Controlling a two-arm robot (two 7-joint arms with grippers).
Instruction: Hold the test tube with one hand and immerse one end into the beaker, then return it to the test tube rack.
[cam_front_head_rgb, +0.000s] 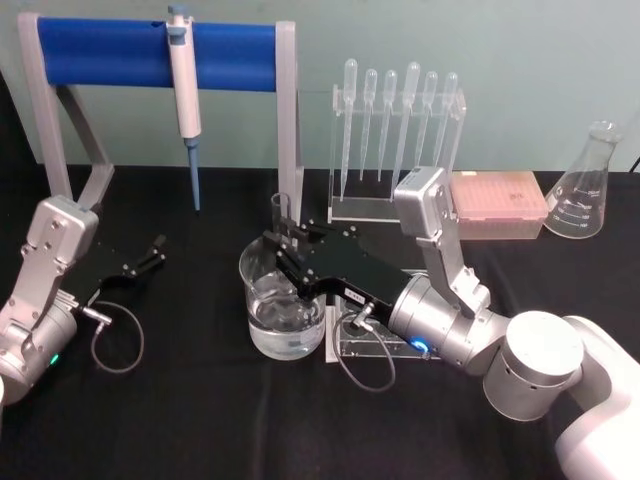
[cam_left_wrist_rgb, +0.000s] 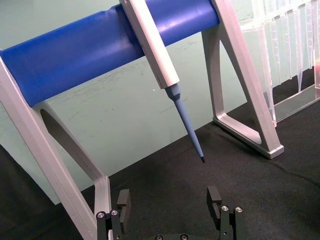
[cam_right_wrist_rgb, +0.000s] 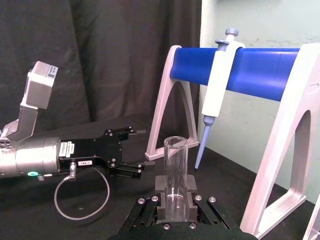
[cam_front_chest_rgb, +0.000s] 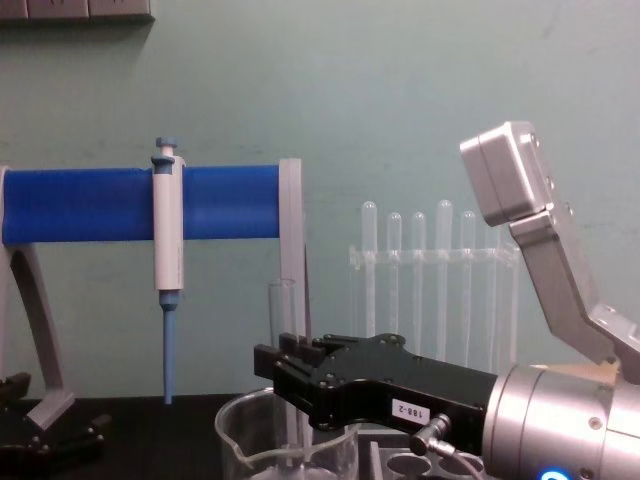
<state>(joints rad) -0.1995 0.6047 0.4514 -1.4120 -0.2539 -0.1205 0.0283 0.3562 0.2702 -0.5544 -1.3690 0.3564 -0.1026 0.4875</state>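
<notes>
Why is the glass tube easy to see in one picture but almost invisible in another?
Right wrist view: the clear glass test tube, gripped by the right tool, stands out against black cloth. Chest view: it nearly melts into the pale green wall. Head view: light glints off the water in the wide clear glass beaker.

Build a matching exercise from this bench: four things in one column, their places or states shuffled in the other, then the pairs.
Things
1. test tube
2. beaker
3. white and blue pipette
4. left gripper

Places or states
A. hangs on the blue bar
B. open, holding nothing, at the left of the table
C. held upright in the right gripper
D. under the right gripper, clear liquid inside

Pairs: 1-C, 2-D, 3-A, 4-B
</notes>
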